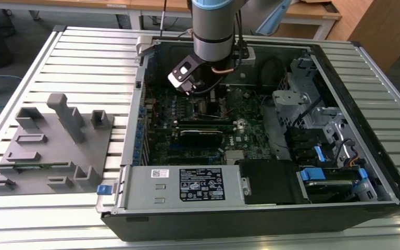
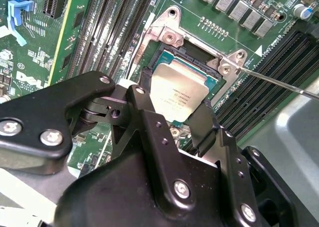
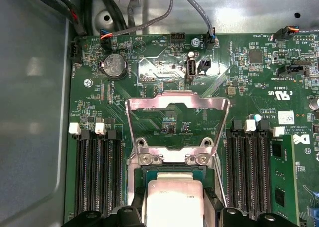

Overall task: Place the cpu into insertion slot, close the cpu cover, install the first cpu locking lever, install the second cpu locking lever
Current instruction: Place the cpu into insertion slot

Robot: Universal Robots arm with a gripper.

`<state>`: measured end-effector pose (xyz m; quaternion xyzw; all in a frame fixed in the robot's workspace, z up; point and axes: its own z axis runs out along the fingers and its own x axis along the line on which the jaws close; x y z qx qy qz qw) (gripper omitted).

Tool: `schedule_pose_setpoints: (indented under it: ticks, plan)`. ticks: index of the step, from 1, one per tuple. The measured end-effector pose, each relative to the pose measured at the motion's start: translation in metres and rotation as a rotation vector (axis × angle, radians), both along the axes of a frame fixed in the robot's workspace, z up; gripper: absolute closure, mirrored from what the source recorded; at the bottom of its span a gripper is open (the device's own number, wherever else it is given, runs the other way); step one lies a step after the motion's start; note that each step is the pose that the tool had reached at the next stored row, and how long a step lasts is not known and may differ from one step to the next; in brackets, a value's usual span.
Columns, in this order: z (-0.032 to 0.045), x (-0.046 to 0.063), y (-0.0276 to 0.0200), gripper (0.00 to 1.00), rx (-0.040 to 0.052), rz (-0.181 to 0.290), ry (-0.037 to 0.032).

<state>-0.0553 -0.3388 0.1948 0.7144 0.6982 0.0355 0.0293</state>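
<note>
The claw (image 2: 171, 105) is down inside the open case (image 1: 366, 172) on the worktop (image 1: 82, 62). Its two black fingers (image 2: 142, 107) are pressed in on opposite edges of the cpu (image 2: 177, 90). Pinching by the edges leaves the chip's metal top and underside untouched and keeps it level for a square drop.

The cpu sits between the fingertips, directly over the slot (image 2: 192, 49), whose black frame shows just beyond the chip on the side away from the claw. I cannot tell whether the chip is fully seated or a hair above the contacts. Its edges look parallel with the socket walls, so the alignment appears good.

In the first wrist view the cover (image 3: 144, 103) stands swung up just ahead of the claw, hinged at the far side of the slot. Open like this, it leaves the socket free for the chip to go straight down. A thin lever (image 2: 279, 82) juts out to one side of the claw, released and clear of the cover, so neither latch is set. Memory slots (image 3: 97, 172) flank the claw on both sides.
</note>
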Motion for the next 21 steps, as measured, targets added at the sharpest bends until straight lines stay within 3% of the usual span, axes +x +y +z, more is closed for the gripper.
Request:
schedule_pose_setpoints:
  ticks: [21]
  plan:
    - [-0.0042, 0.0001, 0.0, 0.46, -0.0011, 0.0, -0.0001]
